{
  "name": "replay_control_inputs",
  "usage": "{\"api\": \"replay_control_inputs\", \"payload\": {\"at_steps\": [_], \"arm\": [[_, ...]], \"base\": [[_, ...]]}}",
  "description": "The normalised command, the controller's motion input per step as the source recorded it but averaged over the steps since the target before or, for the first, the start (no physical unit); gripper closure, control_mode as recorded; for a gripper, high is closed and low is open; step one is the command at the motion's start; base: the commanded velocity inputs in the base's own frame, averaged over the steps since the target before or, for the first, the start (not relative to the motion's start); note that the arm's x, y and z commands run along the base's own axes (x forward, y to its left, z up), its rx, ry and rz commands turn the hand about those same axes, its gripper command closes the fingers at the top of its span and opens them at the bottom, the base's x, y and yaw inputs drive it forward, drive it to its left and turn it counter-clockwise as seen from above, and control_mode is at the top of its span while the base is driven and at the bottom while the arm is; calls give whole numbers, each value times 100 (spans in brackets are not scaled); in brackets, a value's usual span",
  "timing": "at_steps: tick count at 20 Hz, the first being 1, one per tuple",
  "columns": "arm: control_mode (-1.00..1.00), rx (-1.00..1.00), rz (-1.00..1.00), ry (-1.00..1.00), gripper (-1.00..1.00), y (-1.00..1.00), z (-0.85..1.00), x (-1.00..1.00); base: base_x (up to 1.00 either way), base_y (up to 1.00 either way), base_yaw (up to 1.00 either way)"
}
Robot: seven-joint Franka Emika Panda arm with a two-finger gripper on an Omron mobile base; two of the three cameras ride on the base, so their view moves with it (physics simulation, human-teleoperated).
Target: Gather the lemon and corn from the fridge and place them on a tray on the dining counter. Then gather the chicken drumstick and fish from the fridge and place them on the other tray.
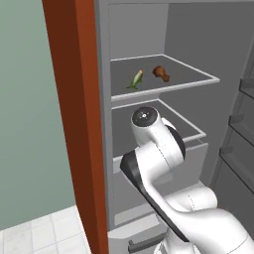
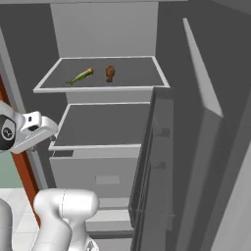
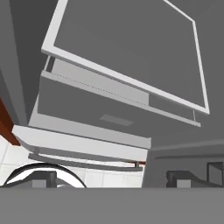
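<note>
1. Fridge (image 2: 206, 147) stands open. The upper shelf (image 1: 198, 74) carries two items: the fish (image 1: 136, 79), slim and green with a pale belly, and just beside it the chicken drumstick (image 1: 161, 73), brown. They are near each other but apart, both toward the left-centre of the shelf, seen from both base views (fish (image 2: 80, 76), chicken drumstick (image 2: 110, 73)).
2. Lemon and corn: not identified on any shelf surface visible here. The middle shelf (image 2: 98, 125) looks bare; the drawer (image 2: 98, 171) below it is closed, contents hidden.
3. Claw: the gripper (image 3: 113, 177) is released, fingers spread wide, nothing between them. In the hand view the two dark fingertips (image 3: 181, 178) sit low in the picture, with the drawer front and the middle shelf's top surface and rim ahead.
4. The wrist end of the arm shows at the left edge of the right base view, at about middle-shelf height, outside the shelf's front-left corner.
5. Key relation: the fish lies above the claw and further into the fridge, one shelf up. The hand camera looks at the middle shelf and the drawer, not at the upper shelf, so the claw is not yet aimed at the fish.
6. Fish's long axis: runs diagonally across the shelf, one end toward the front-left, the other toward the back-right. Judgement: the jaws should close across this axis, so the wrist needs to rise and turn accordingly.
7. Judgement on stage: early reach into the fridge; nothing gathered in hand. Risk: nudging the chicken drumstick, given how near it lies.
</note>
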Motion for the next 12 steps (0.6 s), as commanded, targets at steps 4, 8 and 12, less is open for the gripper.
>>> {"api": "replay_control_inputs", "payload": {"at_steps": [4, 8, 12], "arm": [[100, 0, 0, 0, -100, 0, 0, 0], [-100, 0, 0, -8, -100, -34, 18, -16], [-100, 0, 0, -15, -100, -68, 68, -18]], "base": [[33, -20, 0], [0, -9, 0], [0, 0, 0]]}}
